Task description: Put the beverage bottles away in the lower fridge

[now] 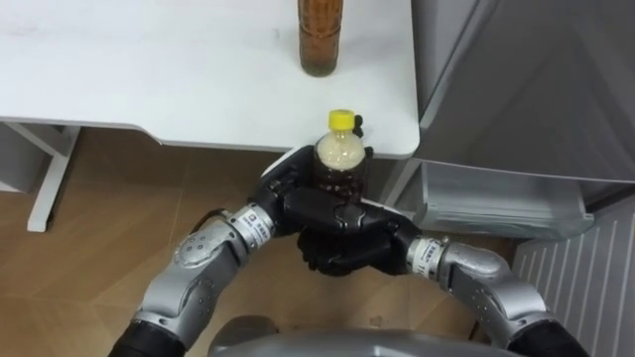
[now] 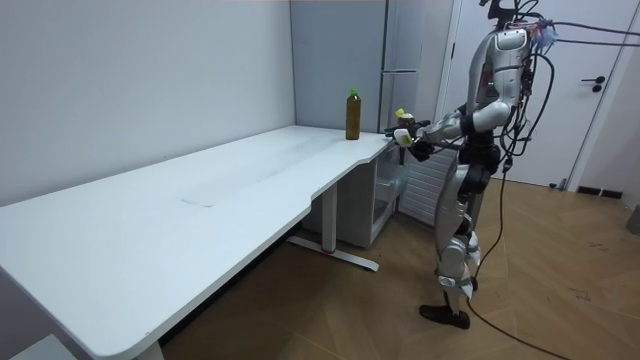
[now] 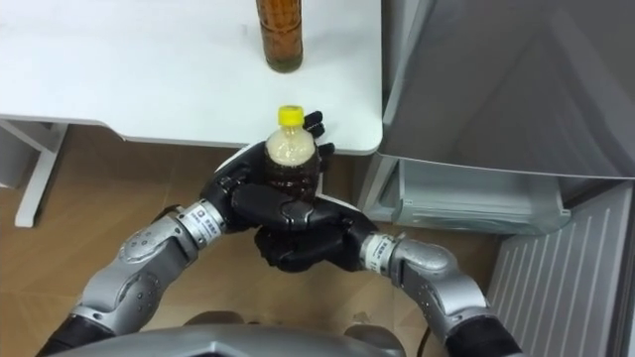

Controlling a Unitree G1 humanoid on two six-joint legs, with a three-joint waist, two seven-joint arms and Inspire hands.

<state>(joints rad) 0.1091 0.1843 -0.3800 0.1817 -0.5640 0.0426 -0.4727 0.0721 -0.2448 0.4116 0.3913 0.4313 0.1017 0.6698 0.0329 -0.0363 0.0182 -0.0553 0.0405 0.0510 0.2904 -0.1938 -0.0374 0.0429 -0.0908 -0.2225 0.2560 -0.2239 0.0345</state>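
Observation:
A small bottle (image 1: 339, 159) with a yellow cap and dark drink is upright in front of my chest, just off the white table's (image 1: 149, 69) near right corner. My left hand (image 1: 293, 198) is curled round its side, and my right hand (image 1: 347, 246) is curled round its base from below. A taller bottle (image 1: 320, 35) of brown drink stands farther back on the table near its right edge. The grey fridge (image 1: 526, 79) is close on my right. In the room view I stand at the table's end, holding the small bottle (image 2: 403, 130) out towards the fridge (image 2: 400, 60).
Low on the fridge a clear plastic bin (image 1: 496, 203) juts out at knee height. A white ribbed panel (image 1: 580, 268) sits at the lower right. The table's leg (image 1: 50, 178) stands on the wooden floor to my left. A white door (image 2: 590, 90) is behind me.

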